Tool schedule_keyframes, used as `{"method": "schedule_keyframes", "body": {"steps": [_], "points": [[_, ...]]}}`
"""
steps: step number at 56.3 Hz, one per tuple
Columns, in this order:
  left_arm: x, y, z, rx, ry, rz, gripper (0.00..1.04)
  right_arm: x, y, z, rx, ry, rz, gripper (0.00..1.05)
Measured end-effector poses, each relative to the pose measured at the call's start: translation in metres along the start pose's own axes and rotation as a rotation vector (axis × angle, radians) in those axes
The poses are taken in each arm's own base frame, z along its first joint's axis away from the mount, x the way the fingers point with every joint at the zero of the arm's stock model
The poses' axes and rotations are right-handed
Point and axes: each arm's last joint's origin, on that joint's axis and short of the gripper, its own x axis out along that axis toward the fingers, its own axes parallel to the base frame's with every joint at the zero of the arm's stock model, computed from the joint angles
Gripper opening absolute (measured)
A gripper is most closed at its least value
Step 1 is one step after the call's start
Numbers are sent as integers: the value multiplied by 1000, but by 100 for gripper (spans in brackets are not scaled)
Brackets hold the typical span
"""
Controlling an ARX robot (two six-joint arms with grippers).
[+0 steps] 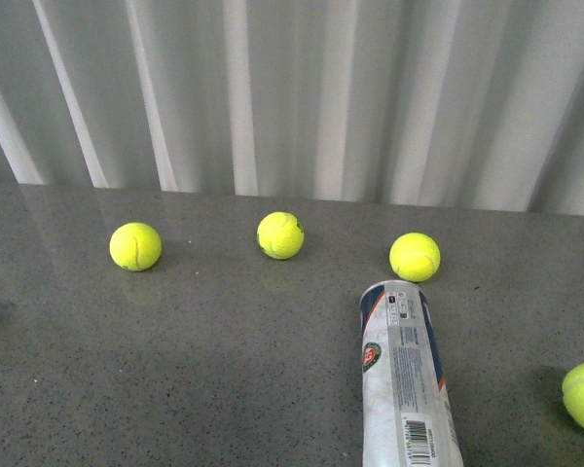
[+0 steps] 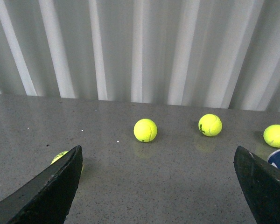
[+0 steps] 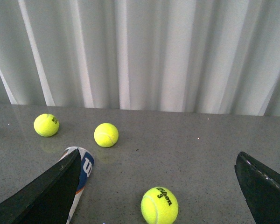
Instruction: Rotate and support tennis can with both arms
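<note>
Patience first: I'd bring both grippers in level from either side and close on the tennis can (image 1: 406,379) evenly, so it rolls rather than skids toward the yellow balls (image 1: 280,234). It lies flat on the table (image 1: 224,370), near me at about 1 o'clock, its long axis running roughly 12 to 6. The left gripper (image 2: 157,154) is spread wide and empty, with the can at about its 2 o'clock, apart. The right gripper (image 3: 158,154) likewise gapes, holding nothing; the can is around its 10 o'clock, beyond one finger (image 3: 42,191).
</note>
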Motion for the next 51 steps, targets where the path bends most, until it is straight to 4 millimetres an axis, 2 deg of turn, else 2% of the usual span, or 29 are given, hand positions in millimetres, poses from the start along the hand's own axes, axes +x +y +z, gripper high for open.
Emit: {"method": "schedule_keyframes", "body": {"steps": [49,51], "points": [[0,0,0,0,0,0,98,0,0,0,0,0,0,97],[0,0,0,0,0,0,98,0,0,1,-18,63,41,97]]}}
